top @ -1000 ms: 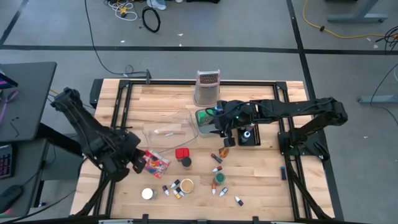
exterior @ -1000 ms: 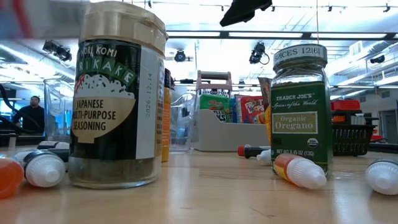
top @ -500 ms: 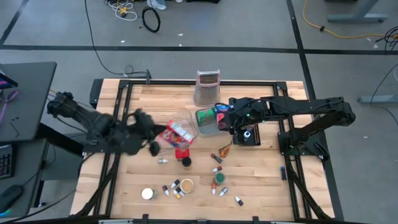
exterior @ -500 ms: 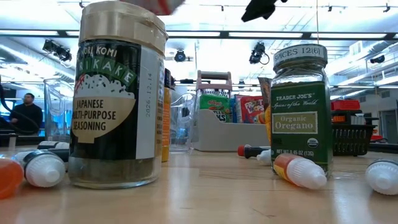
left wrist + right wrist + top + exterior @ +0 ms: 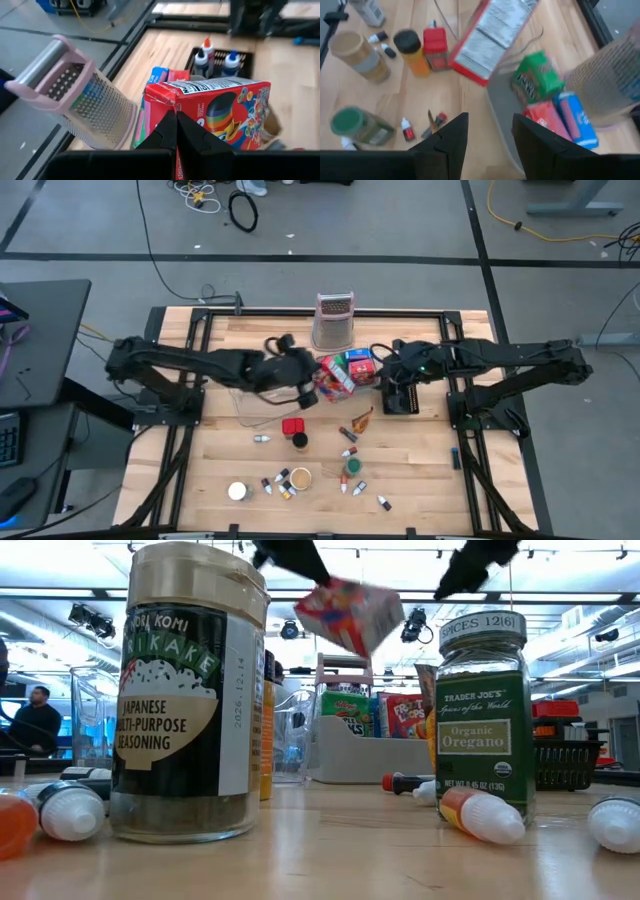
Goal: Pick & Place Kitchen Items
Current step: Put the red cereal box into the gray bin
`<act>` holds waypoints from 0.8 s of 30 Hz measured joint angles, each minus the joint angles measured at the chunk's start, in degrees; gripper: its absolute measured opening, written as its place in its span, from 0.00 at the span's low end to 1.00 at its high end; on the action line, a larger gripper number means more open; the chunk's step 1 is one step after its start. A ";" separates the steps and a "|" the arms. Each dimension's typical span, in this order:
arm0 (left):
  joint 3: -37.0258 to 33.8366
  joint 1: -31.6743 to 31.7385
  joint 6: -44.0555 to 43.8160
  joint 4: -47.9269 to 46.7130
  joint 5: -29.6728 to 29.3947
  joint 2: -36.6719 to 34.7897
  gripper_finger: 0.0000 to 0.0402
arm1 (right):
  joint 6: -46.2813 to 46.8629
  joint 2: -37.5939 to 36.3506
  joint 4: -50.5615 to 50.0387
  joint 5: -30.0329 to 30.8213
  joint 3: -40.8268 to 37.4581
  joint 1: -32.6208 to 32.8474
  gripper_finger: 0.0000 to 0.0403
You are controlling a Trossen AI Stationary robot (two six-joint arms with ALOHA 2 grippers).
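Looking down from the high view: left gripper (image 5: 305, 380) reaches to mid-table, fingers pinched on a red cereal box (image 5: 335, 378) held above the clear tray (image 5: 262, 392), just in front of the grater (image 5: 334, 320). Right gripper (image 5: 385, 376) sits just beside the box on the far side, next to a green packet (image 5: 330, 364), a red packet (image 5: 352, 367) and a blue packet (image 5: 362, 359); black basket (image 5: 400, 398) just beyond. Red tin (image 5: 293, 426), dark-capped bottle (image 5: 299, 441), furikake jar (image 5: 300, 478), oregano jar (image 5: 352, 466) and small capsules lie nearer the table's front. Low view: box (image 5: 348, 614) hangs tilted in the air, above and behind the furikake jar (image 5: 188, 690) and oregano jar (image 5: 482, 710); a person (image 5: 36, 718) sits far back. Left wrist view: fingers (image 5: 167, 132) pressed together on the box edge (image 5: 220, 107), grater (image 5: 75, 95) tilted alongside, packets behind. Right wrist view: fingers (image 5: 451, 137) spread apart, holding nothing; box (image 5: 492, 37) ahead over the tray, green packet (image 5: 536, 80), red packet (image 5: 545, 117), blue packet (image 5: 577, 125) clustered close.
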 joint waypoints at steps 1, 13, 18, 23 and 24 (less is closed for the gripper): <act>0.63 0.51 1.14 -0.08 0.35 1.29 0.00 | 0.35 -1.60 2.43 -0.01 -2.65 -0.08 0.41; 5.90 3.48 8.64 -1.13 -6.26 13.26 0.00 | -8.07 -12.49 35.91 0.17 -24.94 -0.19 0.41; 5.88 3.44 10.30 -2.73 -7.93 16.64 0.00 | -11.60 -12.67 35.64 0.37 -25.33 -0.50 0.41; 5.94 3.46 9.61 -3.91 -7.69 18.76 0.01 | -12.70 -12.66 35.83 0.59 -25.33 -0.50 0.41; 5.71 3.46 8.92 -5.10 -8.51 19.11 0.01 | -12.76 -12.66 35.91 0.59 -25.33 -0.50 0.41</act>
